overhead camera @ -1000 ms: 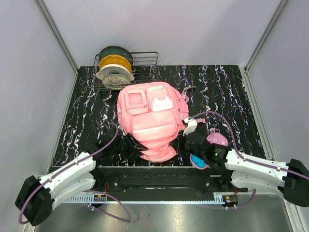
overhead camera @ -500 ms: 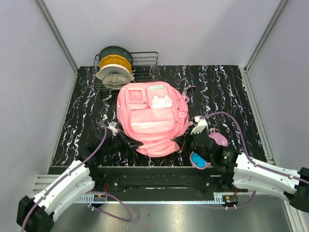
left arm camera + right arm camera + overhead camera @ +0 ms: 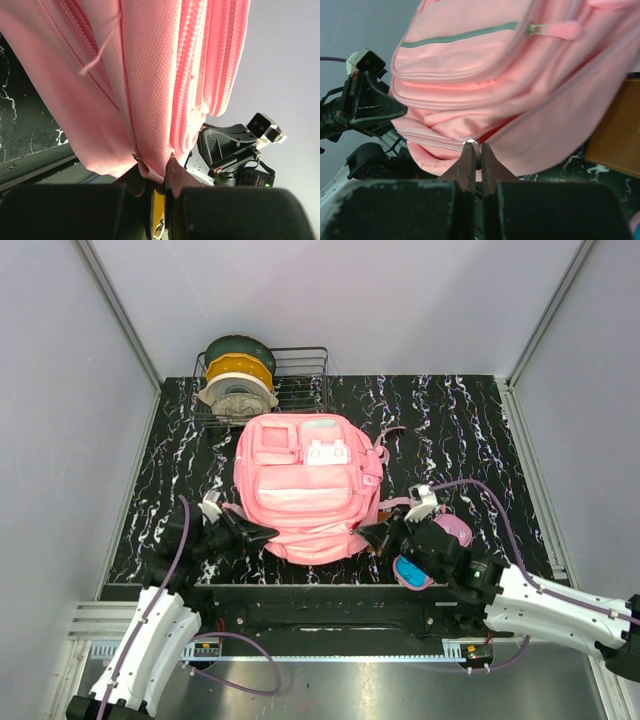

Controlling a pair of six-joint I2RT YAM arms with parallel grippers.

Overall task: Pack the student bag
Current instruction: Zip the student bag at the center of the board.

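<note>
Both the left claw (image 3: 267, 533) and right claw (image 3: 369, 537) pinch the student bag (image 3: 300, 485) at its near edge; patch (image 3: 327, 452) unreadable.

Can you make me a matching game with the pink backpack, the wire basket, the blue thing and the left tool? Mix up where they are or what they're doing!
Things:
1. student bag
2. wire basket
3. blue thing
4. left tool

Clues:
A. holds dishes at the back of the table
B. pinched shut on the bag's near left edge
C. pink, the biggest thing, mid-table
D. beside the right arm, at the near edge

Pairs: 1-C, 2-A, 3-D, 4-B
</note>
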